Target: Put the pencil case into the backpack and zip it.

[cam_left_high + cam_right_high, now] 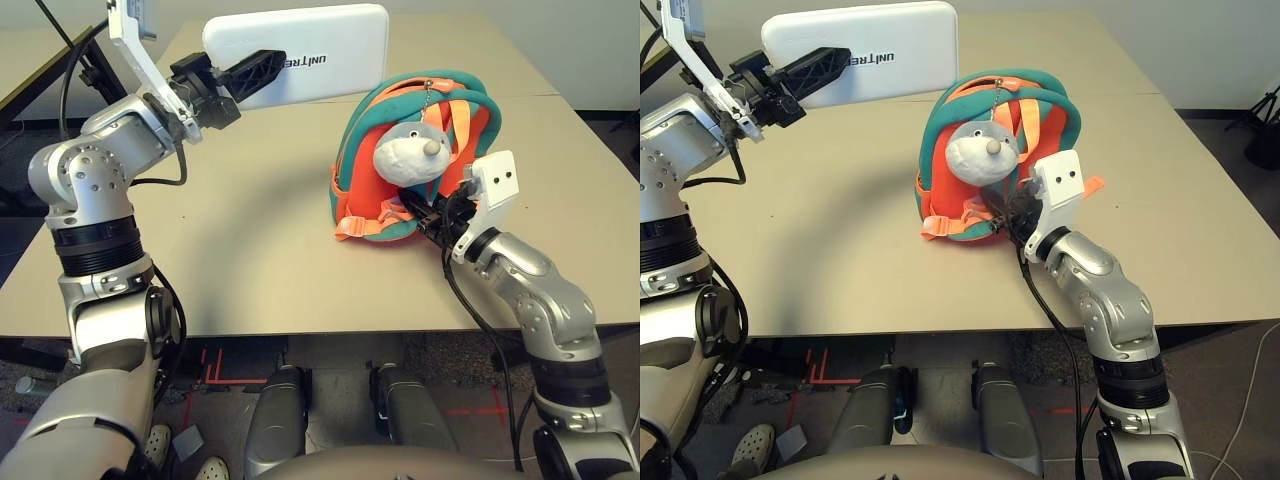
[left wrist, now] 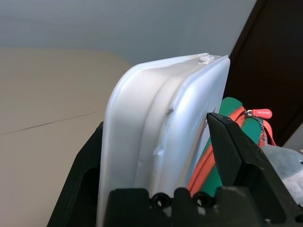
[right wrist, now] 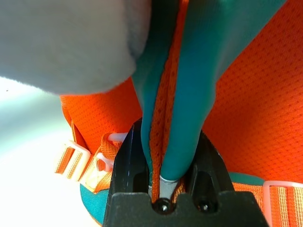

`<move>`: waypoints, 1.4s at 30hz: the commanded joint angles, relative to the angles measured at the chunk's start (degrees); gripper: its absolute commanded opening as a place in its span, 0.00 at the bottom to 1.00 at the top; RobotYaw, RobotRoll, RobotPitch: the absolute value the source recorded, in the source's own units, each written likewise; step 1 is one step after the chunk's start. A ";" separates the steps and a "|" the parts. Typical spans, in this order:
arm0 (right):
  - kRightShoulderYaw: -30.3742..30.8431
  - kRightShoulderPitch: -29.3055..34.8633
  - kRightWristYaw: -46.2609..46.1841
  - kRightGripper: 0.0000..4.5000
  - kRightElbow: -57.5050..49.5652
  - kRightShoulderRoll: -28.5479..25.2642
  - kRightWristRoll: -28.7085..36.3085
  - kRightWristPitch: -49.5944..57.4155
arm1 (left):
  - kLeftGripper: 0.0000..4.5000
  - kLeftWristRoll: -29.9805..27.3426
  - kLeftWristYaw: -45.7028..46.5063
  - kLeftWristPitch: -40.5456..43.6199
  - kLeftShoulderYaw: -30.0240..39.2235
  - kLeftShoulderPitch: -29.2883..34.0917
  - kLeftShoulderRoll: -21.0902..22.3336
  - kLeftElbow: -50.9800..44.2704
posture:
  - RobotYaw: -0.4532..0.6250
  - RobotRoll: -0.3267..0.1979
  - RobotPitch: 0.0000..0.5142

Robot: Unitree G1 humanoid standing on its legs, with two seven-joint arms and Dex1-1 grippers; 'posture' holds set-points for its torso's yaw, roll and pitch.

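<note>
My left gripper is shut on one end of the white pencil case and holds it in the air above the table, to the left of the backpack. In the left wrist view the pencil case stands edge-on between my two black fingers. The orange backpack with teal trim stands on the table at the right, a grey-white plush charm on its front. My right gripper is at its near side, shut on a teal edge of the backpack.
The tan table has bare surface to the left of and in front of the backpack. Light orange straps with buckles spill from the backpack's near left side. A seam crosses the far right of the tabletop.
</note>
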 commanded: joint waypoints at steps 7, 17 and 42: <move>0.99 0.83 0.55 0.17 2.97 -0.72 -1.59 0.64 | 0.71 -3.17 -1.65 2.17 0.25 0.56 1.48 -3.01 | 0.36 0.62 0.20; 1.14 0.93 1.02 0.17 3.33 -0.55 -2.36 0.13 | 0.71 -5.95 -4.33 5.91 -0.66 2.50 3.79 -4.71 | 0.37 0.62 0.19; 2.14 0.40 0.81 0.17 3.64 0.93 -3.72 -0.40 | 0.71 21.03 -8.00 -14.38 -25.43 -0.96 -7.23 10.40 | 0.35 0.62 0.21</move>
